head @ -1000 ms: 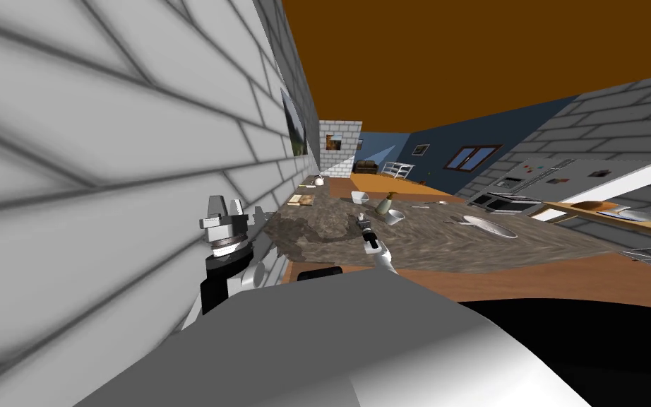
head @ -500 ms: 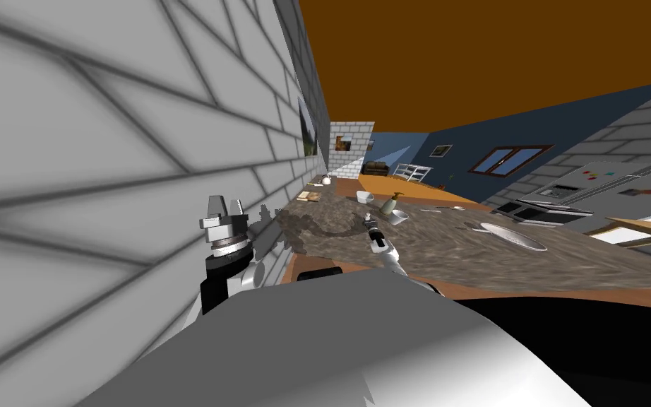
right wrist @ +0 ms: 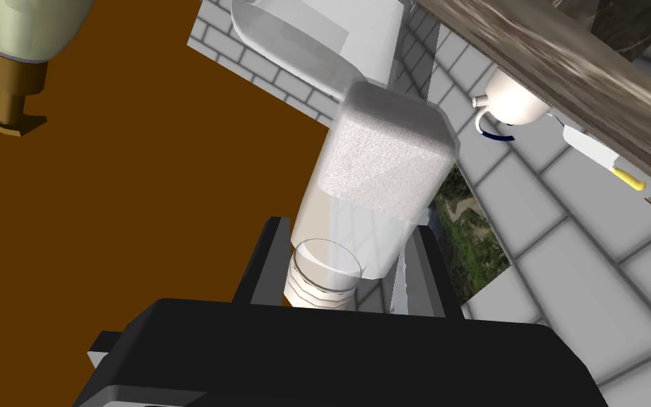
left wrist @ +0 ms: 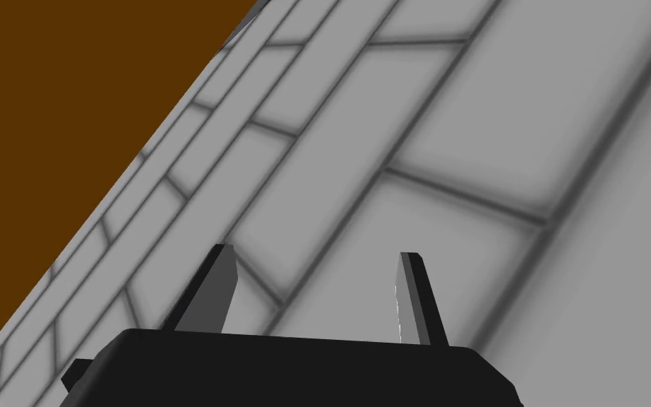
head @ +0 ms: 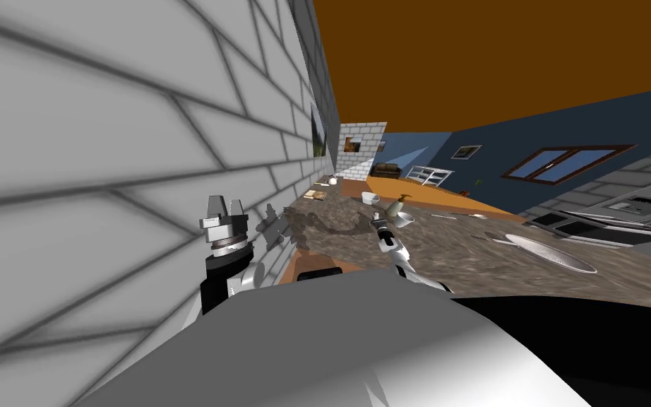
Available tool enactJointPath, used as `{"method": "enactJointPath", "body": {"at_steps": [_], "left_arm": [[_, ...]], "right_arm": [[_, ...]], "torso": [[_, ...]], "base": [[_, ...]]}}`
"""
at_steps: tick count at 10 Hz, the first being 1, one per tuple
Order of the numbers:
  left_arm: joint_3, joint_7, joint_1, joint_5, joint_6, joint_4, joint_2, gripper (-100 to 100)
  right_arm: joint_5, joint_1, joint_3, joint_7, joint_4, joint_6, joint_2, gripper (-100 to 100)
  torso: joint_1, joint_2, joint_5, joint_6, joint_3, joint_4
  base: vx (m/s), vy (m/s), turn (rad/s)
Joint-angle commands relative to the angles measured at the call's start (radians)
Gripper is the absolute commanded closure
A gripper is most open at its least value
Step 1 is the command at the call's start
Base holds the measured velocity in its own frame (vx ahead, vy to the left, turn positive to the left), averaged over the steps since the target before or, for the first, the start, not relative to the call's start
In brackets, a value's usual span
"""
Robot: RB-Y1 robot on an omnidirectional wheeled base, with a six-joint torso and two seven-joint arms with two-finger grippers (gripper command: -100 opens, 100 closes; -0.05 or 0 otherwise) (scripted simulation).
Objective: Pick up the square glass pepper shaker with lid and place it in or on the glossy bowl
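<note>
R gripper (right wrist: 349, 237): fingers clamped on sides of square clear glass shaker (right wrist: 380, 177), white fill inside, held over mottled brown counter (head: 458, 247). White glossy bowl (right wrist: 317, 42) just beyond shaker, not touching. Cream soap dispenser (right wrist: 13, 28) nearby. L gripper (left wrist: 317, 275): fingers apart, raised beside grey brick wall (head: 105, 141).

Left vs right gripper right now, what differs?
Left gripper is open and empty; right gripper is shut on the shaker. Left gripper points up beside the brick wall; right gripper reaches out over the counter. Both share the same dark-bodied, two-bladed build.
</note>
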Motion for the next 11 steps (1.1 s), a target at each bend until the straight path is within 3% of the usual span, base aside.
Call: {"method": "enactJointPath", "body": {"at_steps": [1,3,5,6,9,10,11], "left_arm": [[0.0,0.0,0.0,0.0,0.0,0.0,0.0,0],[0.0,0.0,0.0,0.0,0.0,0.0,0.0,0],[0.0,0.0,0.0,0.0,0.0,0.0,0.0,0],[0.0,0.0,0.0,0.0,0.0,0.0,0.0,0],[0.0,0.0,0.0,0.0,0.0,0.0,0.0,0],[0.0,0.0,0.0,0.0,0.0,0.0,0.0,0],[0.0,0.0,0.0,0.0,0.0,0.0,0.0,0]], "right_arm": [[0.031,-0.015,-0.05,-0.003,0.04,-0.004,-0.041,100],[0.053,-0.025,-0.091,-0.006,0.062,-0.002,-0.066,100],[0.098,-0.044,-0.161,-0.016,0.105,0.001,-0.118,100],[0.098,-0.044,-0.166,-0.016,0.105,0.001,-0.118,100],[0.172,-0.073,-0.273,-0.039,0.168,0.008,-0.193,100],[0.172,-0.073,-0.287,-0.039,0.168,0.008,-0.193,100],[0.198,-0.082,-0.325,-0.048,0.188,0.01,-0.218,100]], "torso": [[0.0,0.0,0.0,0.0,0.0,0.0],[0.001,0.0,0.0,-0.001,0.0,0.0],[-0.001,-0.001,-0.001,0.001,-0.001,0.0],[-0.001,-0.001,0.0,0.0,0.0,0.0],[-0.001,-0.003,-0.001,0.0,-0.001,0.0],[-0.002,-0.003,0.0,0.0,-0.001,0.001],[-0.002,-0.003,-0.001,0.002,-0.001,0.0]], "base": [[-0.094,-0.032,0.348],[-0.079,-0.05,0.2],[-0.061,-0.05,0.209],[-0.044,-0.045,0.139],[-0.045,-0.058,0.262],[-0.023,-0.057,0.127],[-0.016,-0.04,0.176]]}}
